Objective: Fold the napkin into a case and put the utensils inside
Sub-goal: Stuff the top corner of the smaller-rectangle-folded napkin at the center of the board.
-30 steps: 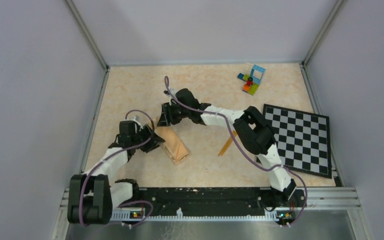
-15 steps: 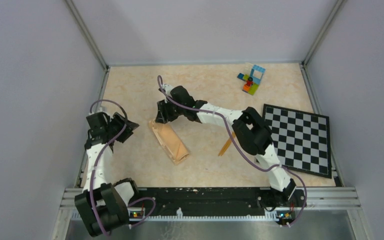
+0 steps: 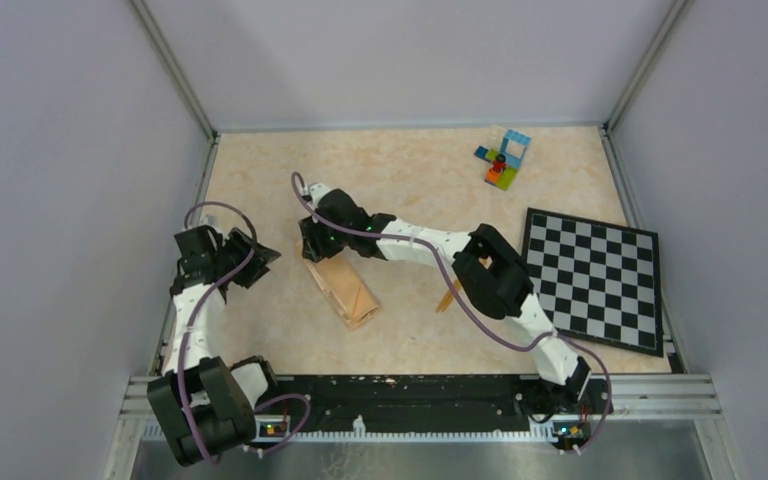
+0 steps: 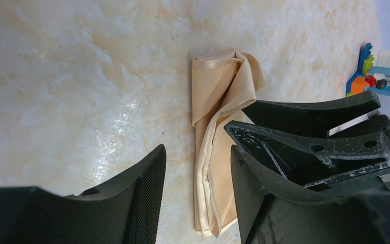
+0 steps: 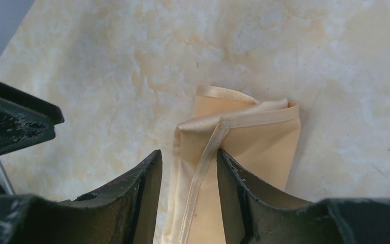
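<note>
The napkin (image 3: 348, 292) lies folded into a narrow peach-tan strip on the marble table, running diagonally. My right gripper (image 3: 312, 250) is low over its far end. In the right wrist view the right gripper (image 5: 188, 162) is open, its fingers either side of the hem of the napkin (image 5: 244, 132). My left gripper (image 3: 263, 256) is open to the left of the strip, apart from it. In the left wrist view the napkin (image 4: 218, 122) shows beyond my left gripper (image 4: 195, 162). A thin orange utensil (image 3: 449, 296) lies to the right, partly hidden under my right arm.
A black-and-white checkered board (image 3: 600, 285) lies at the right edge. A small pile of multicoloured toy bricks (image 3: 503, 158) sits at the back right, also seen as toy bricks (image 4: 373, 76). Grey walls enclose the table on three sides.
My left gripper has drawn back to the left, away from the napkin. My right gripper has stayed over the napkin's far end. The napkin's far end has shifted slightly left.
</note>
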`<state>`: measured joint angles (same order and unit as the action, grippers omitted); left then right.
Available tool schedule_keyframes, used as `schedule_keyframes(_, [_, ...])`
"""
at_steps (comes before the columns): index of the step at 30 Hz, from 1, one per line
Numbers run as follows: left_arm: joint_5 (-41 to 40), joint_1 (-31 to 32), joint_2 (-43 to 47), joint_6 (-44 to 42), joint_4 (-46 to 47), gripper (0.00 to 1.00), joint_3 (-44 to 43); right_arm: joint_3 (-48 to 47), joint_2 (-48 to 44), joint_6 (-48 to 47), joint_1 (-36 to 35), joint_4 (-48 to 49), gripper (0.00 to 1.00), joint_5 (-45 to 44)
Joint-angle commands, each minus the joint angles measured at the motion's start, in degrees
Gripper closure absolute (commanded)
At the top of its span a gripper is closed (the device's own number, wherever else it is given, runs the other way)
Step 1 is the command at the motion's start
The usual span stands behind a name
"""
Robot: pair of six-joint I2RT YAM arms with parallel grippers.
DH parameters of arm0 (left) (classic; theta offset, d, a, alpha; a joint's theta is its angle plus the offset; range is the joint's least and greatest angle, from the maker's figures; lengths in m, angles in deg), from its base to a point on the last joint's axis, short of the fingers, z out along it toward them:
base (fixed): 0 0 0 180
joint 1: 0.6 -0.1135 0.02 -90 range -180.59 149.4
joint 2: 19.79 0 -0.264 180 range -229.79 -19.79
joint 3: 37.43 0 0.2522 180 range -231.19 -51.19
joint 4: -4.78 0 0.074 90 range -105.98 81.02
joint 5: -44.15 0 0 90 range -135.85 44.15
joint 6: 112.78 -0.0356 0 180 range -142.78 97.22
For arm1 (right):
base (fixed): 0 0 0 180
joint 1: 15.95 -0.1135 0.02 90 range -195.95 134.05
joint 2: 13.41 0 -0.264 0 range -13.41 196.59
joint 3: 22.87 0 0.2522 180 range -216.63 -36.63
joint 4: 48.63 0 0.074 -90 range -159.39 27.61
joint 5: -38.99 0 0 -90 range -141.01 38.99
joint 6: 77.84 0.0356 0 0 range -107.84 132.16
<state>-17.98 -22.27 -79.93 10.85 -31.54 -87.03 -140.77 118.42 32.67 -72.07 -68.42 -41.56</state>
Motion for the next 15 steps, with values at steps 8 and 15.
schedule_keyframes(8, [1.3,-1.0,1.7,-1.3,1.7,0.45,0.9,-8.1,4.3,-1.0,-1.2,-4.7,0.57,-7.4])
schedule_keyframes(15, [1.7,-1.1,2.0,-1.4,1.7,0.45,1.0,-7.2,3.7,-1.6,-2.7,-3.2,0.55,-6.6])
